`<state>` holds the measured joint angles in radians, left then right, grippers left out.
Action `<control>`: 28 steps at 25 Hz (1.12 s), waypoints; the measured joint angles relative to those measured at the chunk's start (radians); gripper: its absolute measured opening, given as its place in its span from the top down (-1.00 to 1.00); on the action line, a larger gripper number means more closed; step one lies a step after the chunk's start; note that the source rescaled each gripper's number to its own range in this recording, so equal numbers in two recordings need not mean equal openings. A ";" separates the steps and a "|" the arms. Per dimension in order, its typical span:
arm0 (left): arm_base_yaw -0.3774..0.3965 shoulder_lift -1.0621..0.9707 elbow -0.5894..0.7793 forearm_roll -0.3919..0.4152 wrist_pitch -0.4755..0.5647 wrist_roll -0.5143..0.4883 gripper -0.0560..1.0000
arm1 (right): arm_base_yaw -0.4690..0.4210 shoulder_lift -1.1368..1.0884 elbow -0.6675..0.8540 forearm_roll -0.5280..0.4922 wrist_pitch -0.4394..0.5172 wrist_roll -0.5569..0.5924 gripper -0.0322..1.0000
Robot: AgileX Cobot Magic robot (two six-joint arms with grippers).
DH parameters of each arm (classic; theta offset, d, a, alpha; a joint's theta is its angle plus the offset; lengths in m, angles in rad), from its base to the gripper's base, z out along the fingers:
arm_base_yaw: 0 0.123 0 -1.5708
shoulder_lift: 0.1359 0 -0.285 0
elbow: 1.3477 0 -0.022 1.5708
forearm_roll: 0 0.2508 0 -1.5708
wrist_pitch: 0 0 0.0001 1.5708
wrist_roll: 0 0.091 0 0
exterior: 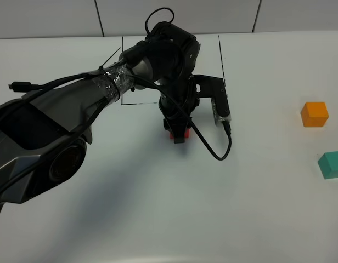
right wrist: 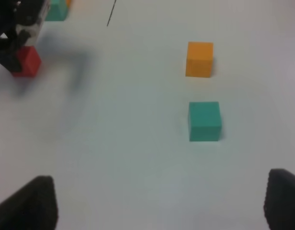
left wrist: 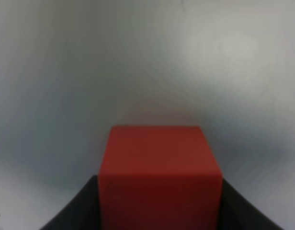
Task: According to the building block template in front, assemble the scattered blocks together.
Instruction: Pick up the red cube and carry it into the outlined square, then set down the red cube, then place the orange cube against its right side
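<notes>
My left gripper (exterior: 179, 130) is shut on the red block (exterior: 179, 135) near the table's middle; I cannot tell whether the block touches the surface. The left wrist view shows this red block (left wrist: 159, 172) close up between two dark fingers (left wrist: 73, 211). Far to the right the orange block (exterior: 314, 114) and the teal-green block (exterior: 332, 164) lie apart on the table. My right gripper (right wrist: 159, 203) hangs open above the table, short of the teal-green block (right wrist: 204, 120) and the orange block (right wrist: 199, 58). The arm hides the template in the high view; only parts of its black outline show.
A thin black rectangle outline (exterior: 221, 55) is drawn on the white table (exterior: 158, 219) behind the left arm. That arm's black cable (exterior: 215, 150) loops down to the right of the red block.
</notes>
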<state>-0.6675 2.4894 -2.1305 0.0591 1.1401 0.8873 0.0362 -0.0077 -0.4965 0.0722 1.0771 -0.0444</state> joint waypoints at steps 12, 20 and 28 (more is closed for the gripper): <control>0.000 -0.023 0.000 0.011 0.000 0.000 -0.52 | 0.000 0.000 0.000 0.000 0.000 0.000 -0.51; 0.000 -0.155 0.000 0.007 -0.009 -0.085 -1.00 | 0.000 0.000 0.000 -0.004 0.000 0.000 -0.51; 0.033 -0.272 0.000 0.047 -0.077 -0.318 -1.00 | 0.000 0.000 0.000 -0.004 0.000 0.000 -0.51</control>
<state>-0.6340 2.2176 -2.1305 0.1064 1.0633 0.5693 0.0362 -0.0077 -0.4965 0.0681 1.0771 -0.0444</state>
